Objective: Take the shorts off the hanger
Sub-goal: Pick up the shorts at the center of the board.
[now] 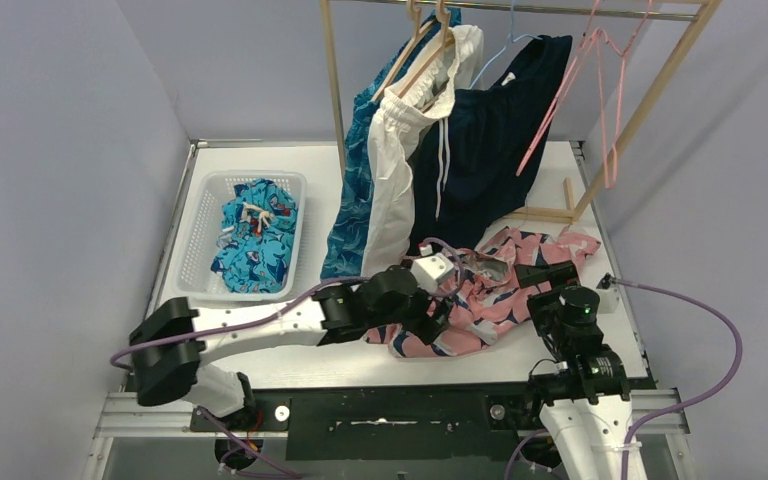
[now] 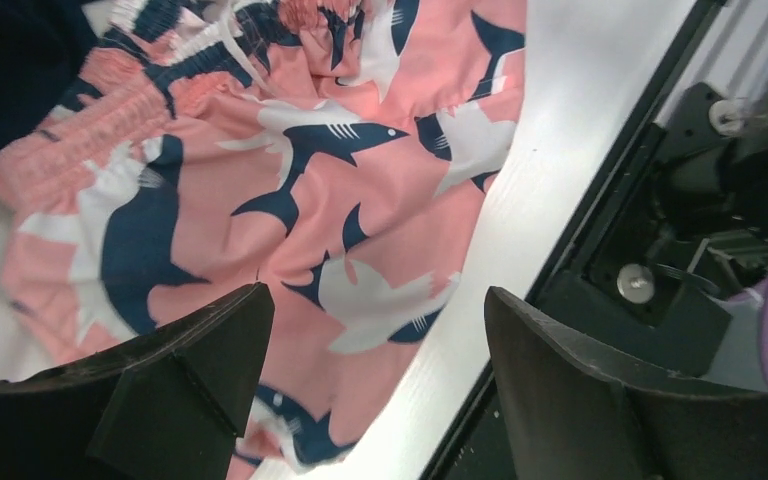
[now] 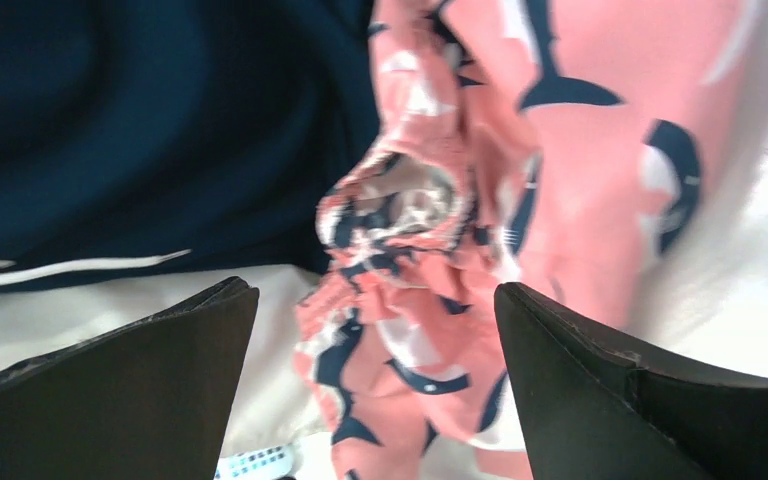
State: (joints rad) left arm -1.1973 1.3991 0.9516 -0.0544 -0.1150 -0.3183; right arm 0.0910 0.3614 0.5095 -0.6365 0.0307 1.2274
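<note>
The pink-and-navy shorts [image 1: 500, 290] lie crumpled on the white table, off any hanger. My left gripper [image 1: 438, 312] hovers open just above their near-left part; in the left wrist view the fabric [image 2: 320, 200] lies below the spread fingers [image 2: 200, 350]. My right gripper [image 1: 545, 277] is open over their right end, with the bunched waistband [image 3: 410, 260] below and ahead of its empty fingers [image 3: 580, 360]. The blue leaf-pattern shorts [image 1: 355, 200], white drawstring shorts [image 1: 400, 170] and navy shorts [image 1: 490, 140] hang on hangers from the wooden rack. The teal cartoon-print shorts [image 1: 258, 235] lie in the basket.
A white slatted basket [image 1: 200, 215] stands at the left of the table. A wooden rack [image 1: 650, 100] spans the back, with empty pink hangers [image 1: 600, 70] at its right. The navy shorts [image 3: 140, 120] hang close behind the right gripper. The table's black front edge [image 2: 600, 180] is near the left gripper.
</note>
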